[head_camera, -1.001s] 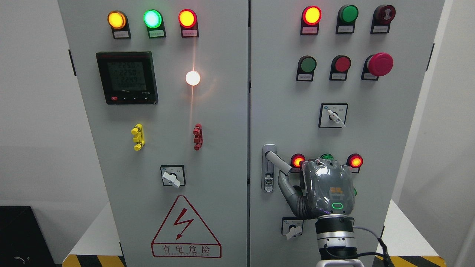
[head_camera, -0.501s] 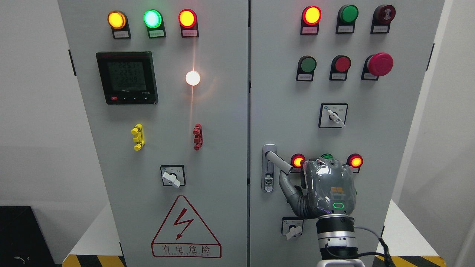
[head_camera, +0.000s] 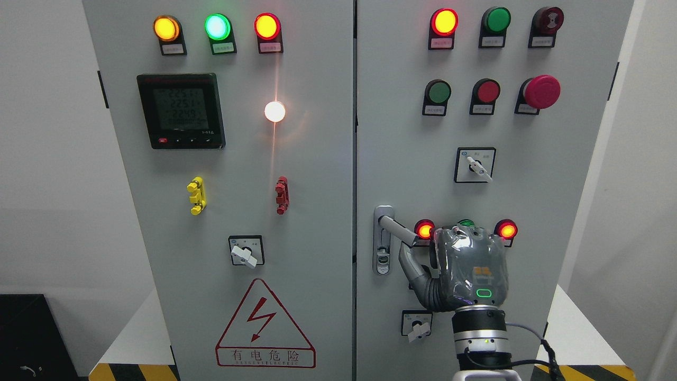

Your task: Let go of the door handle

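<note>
Task thing: the door handle is found on the right door of the grey cabinet, close to that door's left edge and a bit below its middle. It sticks out of a silver lock plate and is slanted down toward the right.

Done so far: the handle is judged to be nearly let go. No finger is seen wrapped around it. Its far end is in plain view, just left of the hand.

Left to do: the hand is yet to be pulled well away from the door. The job is judged to be near its end, but not finished.

Hand used: the right hand is raised in front of the right door, just beside the handle's lower end, with its back turned to the camera.

Hand state: nothing is seen to be held. The thumb is stretched up under the handle. The other fingers are hidden behind the hand, so how wide they are cannot be told.

Arm pose: the forearm is brought up from the bottom edge, right of the middle, with the wrist nearly straight up.

Left hand: it is not seen at all.
</note>
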Tool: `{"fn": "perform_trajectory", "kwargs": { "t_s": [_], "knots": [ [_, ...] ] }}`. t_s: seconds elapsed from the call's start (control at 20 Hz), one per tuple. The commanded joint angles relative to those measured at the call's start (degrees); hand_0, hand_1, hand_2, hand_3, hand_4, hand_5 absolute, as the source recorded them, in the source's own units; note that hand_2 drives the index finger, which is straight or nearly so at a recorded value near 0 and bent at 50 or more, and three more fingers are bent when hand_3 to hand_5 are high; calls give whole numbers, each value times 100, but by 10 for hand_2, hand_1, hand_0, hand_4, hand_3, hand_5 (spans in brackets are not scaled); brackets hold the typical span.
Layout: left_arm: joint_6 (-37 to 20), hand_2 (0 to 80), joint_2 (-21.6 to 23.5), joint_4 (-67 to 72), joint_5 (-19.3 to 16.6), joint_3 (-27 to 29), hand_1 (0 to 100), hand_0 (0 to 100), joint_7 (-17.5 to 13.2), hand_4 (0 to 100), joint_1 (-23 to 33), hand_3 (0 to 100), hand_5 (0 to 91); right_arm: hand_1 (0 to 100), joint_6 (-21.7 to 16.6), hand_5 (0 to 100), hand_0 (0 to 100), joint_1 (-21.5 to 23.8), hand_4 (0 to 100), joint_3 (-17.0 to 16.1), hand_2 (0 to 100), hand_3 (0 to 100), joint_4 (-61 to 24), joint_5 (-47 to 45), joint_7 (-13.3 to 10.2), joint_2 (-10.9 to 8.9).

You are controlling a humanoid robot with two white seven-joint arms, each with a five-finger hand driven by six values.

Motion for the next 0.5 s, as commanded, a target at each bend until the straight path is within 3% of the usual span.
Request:
{"fn": "perform_trajectory", "kwargs": {
  "t_s": [0.0, 0.45],
  "knots": [
    [3, 0, 0, 0, 0, 0, 556, 120, -4, 0, 105, 0, 0, 205, -3, 924, 535, -13, 933, -22, 934, 1000, -4, -2, 7, 1],
    [3, 0, 0, 0, 0, 0, 556, 120, -4, 0, 105, 0, 0, 202, -3, 921, 531, -22, 932, -22, 932, 1000, -4, -2, 7, -8]
  ]
}}
